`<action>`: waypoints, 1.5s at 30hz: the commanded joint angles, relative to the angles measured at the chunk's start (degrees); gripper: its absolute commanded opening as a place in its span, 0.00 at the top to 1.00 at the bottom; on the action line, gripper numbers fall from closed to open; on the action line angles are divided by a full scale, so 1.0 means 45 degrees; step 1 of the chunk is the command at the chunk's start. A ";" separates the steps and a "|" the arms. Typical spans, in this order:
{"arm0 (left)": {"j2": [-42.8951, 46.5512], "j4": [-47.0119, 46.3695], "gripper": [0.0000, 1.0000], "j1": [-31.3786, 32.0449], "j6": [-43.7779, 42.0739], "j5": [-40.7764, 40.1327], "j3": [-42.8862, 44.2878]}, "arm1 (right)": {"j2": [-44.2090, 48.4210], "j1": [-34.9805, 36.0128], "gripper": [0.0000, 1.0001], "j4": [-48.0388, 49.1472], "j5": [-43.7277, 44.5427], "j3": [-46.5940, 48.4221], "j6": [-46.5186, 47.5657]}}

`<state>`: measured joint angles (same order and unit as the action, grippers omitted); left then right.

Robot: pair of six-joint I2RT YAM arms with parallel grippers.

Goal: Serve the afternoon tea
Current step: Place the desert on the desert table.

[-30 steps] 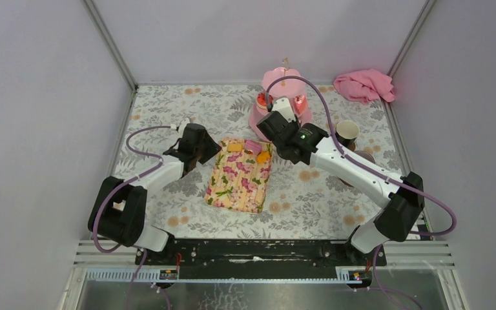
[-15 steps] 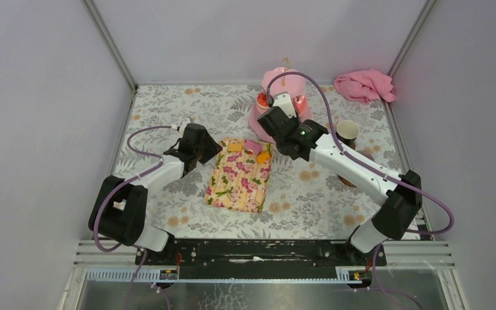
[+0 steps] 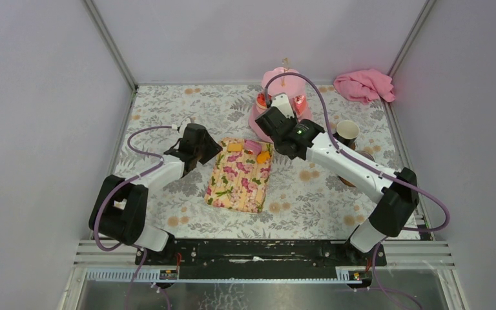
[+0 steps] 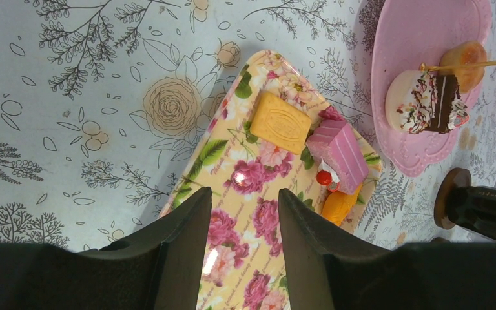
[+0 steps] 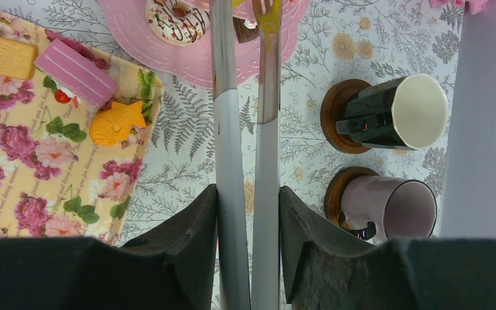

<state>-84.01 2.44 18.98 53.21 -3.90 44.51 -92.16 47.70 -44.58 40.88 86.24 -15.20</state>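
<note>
- In the top view, your left gripper [image 3: 197, 145] hangs just off the far-left corner of the floral tray [image 3: 236, 187]. You cannot tell its opening from here.
- Your right gripper [image 3: 279, 108] is past the tray's far-right corner, close against the pink three-tier stand [image 3: 278, 79]. The black mug [image 3: 347, 131] stands to the right of the tray, beyond the right arm. The pink cloth [image 3: 363, 85] lies well beyond the tray in the far-right corner.
- In the left wrist view, your left gripper is spread and holds nothing, poised over the tray's middle.
- On the tray's far end lie the yellow cake [image 4: 280, 121] and the pink cake [image 4: 337, 146], which touch each other. The fish-shaped orange cake [image 4: 340, 203] is beside them, with a small red piece [image 4: 323, 177] between it and the pink one.
- Beyond that end of the tray, the stand's lowest tier holds a chocolate cake [image 4: 429, 103] with sprinkles and a round orange cake [image 4: 465, 55].
- In the right wrist view, your right gripper is clamped on metal tongs [image 5: 227, 129]. Their tips reach past the tray over the stand, next to a chocolate-striped doughnut [image 5: 177, 19].
- The black mug and the mauve mug [image 5: 387, 208] each sit on a brown coaster [image 5: 333, 103], side by side, well apart from the tray's right edge.
</note>
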 commanded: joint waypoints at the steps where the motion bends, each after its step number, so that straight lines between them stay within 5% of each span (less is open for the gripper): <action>1: -0.0167 -0.0504 0.50 -0.0003 -0.0007 0.0069 -0.0050 | 0.0031 -0.0108 0.66 0.0169 0.0349 0.0708 0.0043; 17: -0.0112 -0.0423 0.50 0.0001 -0.0008 0.0030 -0.0005 | -0.0142 -0.0112 0.53 0.0056 0.0330 0.0822 0.0011; 45: -0.0430 0.0074 0.50 -0.0004 -0.0271 -0.0106 0.0542 | 0.2224 0.0074 0.62 -0.0004 -0.0248 -0.0203 0.0027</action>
<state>-84.68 2.66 18.98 53.15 -3.90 44.91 -86.11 47.62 -45.10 39.27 85.73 -15.22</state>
